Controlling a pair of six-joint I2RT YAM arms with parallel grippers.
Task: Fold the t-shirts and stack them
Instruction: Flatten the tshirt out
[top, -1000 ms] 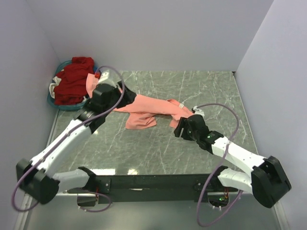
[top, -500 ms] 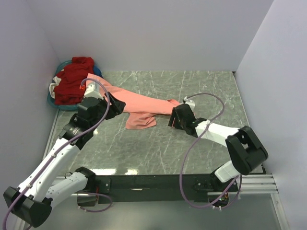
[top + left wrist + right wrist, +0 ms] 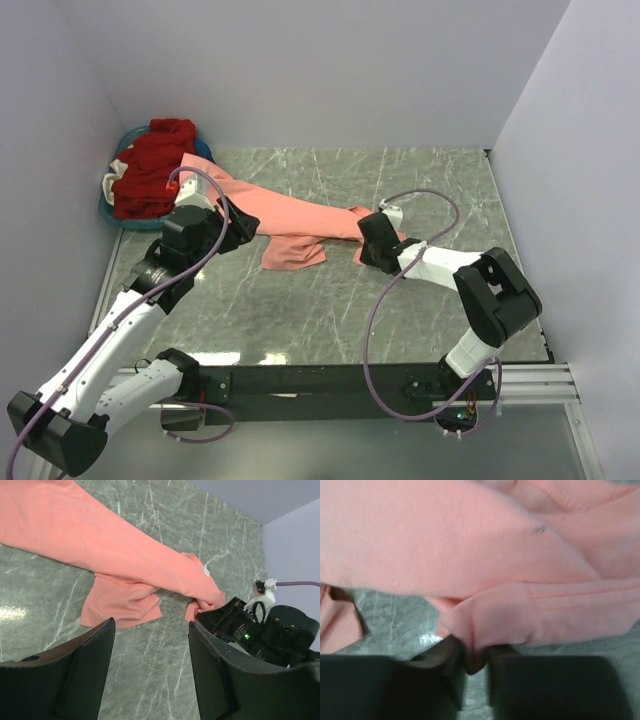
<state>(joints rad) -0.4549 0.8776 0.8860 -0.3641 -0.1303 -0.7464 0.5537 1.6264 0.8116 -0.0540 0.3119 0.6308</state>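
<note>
A pink t-shirt (image 3: 300,215) lies crumpled in a long band across the marble table (image 3: 330,300), from the basket side to the middle right. My right gripper (image 3: 368,236) sits at its right end. In the right wrist view the right gripper (image 3: 476,662) is shut on a fold of the pink t-shirt (image 3: 485,615). My left gripper (image 3: 236,226) hovers over the shirt's left part. From the left wrist the left gripper (image 3: 151,630) stands open with only bare table between its fingers, the pink t-shirt (image 3: 115,545) beyond them. Red t-shirts (image 3: 150,165) are heaped in a basket.
The blue basket (image 3: 108,208) stands in the far left corner against the walls. White walls close in the table on the left, back and right. The right arm's black wrist (image 3: 260,635) shows in the left wrist view, beside the shirt's end.
The right gripper has reached forward to the shirt's right end and shut on a fold. The left gripper drew back toward me and a little to the left, staying open.
</note>
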